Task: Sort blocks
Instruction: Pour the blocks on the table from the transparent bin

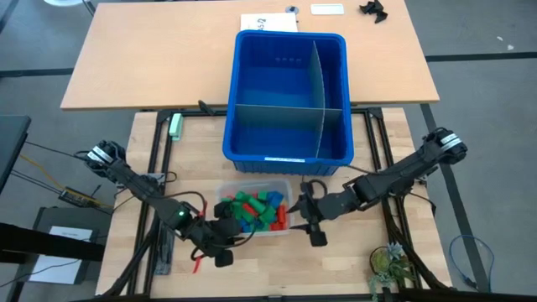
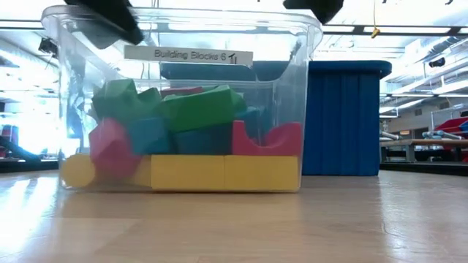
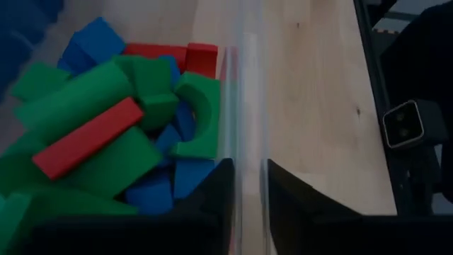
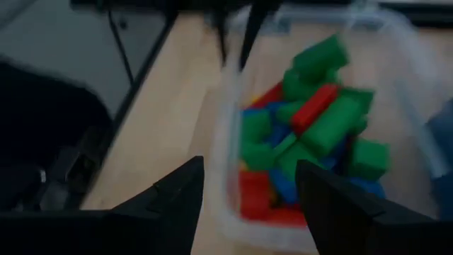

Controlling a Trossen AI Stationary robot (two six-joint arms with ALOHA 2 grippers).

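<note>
While both grippers flank the clear tub (image 1: pixel 252 210), the blocks (image 1: pixel 256 210) lie heaped inside it.

Left gripper (image 3: pixel 246 188) straddles the tub's wall at its left end, fingers (image 3: pixel 212 191) narrowed on either side of the clear plastic, one inside beside green, red and blue blocks. Right gripper (image 4: pixel 248 188) sits at the tub's right end, fingers spread wide astride the wall, gripping nothing. Just behind the tub stands the blue bin (image 1: pixel 288 96) with its grey dividers, on the wooden table (image 1: pixel 386 252).
</note>
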